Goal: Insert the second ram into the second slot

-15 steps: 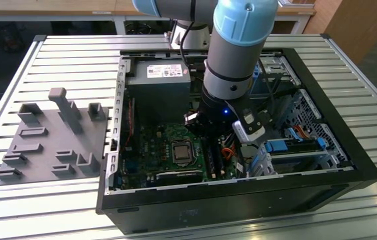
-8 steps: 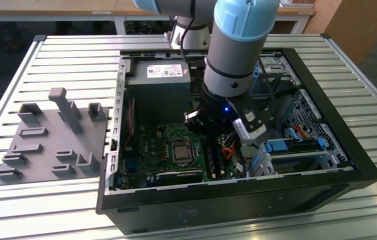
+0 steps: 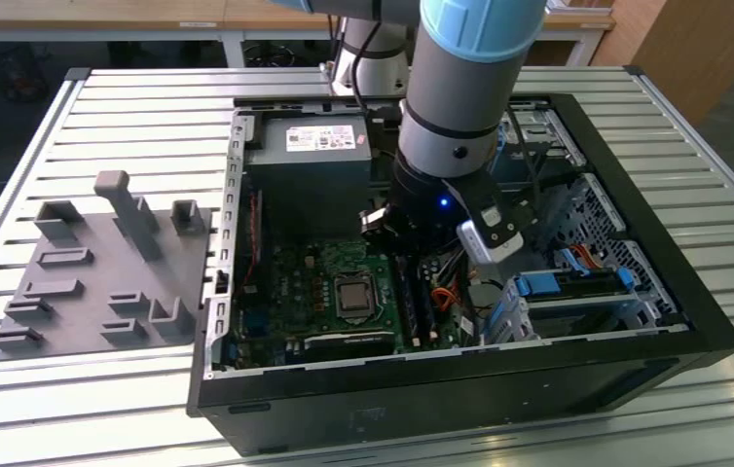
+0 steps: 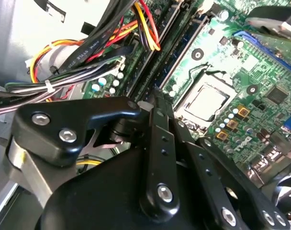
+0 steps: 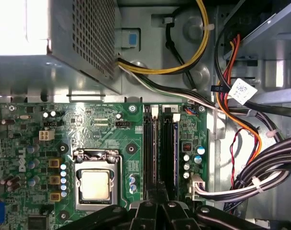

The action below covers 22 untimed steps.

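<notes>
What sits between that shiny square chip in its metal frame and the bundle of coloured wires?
In the first wrist view, the long memory slots run between the chip and the wires, on the green board.

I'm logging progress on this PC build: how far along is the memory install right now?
Done, apparently: one dark-blue memory stick stands in a slot on the motherboard. In hand: the end effector is down over the neighbouring slot, next to the processor socket. Left: the pictures don't settle whether a stick is fully seated there.
</notes>
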Available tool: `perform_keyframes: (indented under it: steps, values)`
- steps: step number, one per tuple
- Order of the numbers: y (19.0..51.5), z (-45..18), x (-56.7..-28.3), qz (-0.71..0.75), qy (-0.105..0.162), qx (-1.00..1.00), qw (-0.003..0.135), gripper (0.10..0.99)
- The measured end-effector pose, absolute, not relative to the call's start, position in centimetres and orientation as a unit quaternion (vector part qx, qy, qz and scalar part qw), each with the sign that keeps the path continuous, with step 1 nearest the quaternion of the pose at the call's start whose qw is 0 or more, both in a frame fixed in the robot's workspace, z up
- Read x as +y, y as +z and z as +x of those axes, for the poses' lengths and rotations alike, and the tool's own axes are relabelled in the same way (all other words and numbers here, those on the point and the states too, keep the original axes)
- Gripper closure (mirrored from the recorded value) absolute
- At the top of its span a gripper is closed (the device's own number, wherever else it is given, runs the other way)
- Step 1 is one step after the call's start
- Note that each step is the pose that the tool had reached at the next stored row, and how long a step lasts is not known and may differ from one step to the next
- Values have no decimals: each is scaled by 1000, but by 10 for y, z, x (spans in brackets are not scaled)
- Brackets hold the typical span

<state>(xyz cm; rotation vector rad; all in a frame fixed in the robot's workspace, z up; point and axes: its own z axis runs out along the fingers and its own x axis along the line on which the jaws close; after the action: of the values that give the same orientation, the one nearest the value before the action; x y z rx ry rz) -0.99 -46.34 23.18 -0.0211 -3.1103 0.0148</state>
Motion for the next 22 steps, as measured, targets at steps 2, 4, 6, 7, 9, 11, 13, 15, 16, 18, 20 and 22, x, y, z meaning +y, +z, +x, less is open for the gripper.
perform_keyframes:
  steps: [2, 4, 6, 7, 9, 11, 13, 15, 16, 18, 20, 22]
  values:
    - [231, -10, -463, -7, 5, -1000, 16, 980]
    - [228, -10, -463, -7, 5, -1000, 16, 980]
    - [226, -10, -463, -7, 5, -1000, 16, 980]
    - [226, -10, -463, -7, 5, -1000, 16, 980]
    - [224, -10, -463, -7, 5, -1000, 16, 980]
    - [220, -10, -463, -7, 5, -1000, 16, 980]
    - [219, -10, -463, -7, 5, -1000, 16, 980]
    - [217, -10, -463, -7, 5, -1000, 16, 980]
    - [216, -10, -463, -7, 5, -1000, 16, 980]
    - [216, -10, -463, -7, 5, -1000, 16, 980]
    - [216, -10, -463, -7, 5, -1000, 16, 980]
    - [218, -10, -462, -7, 4, -1000, 15, 980]
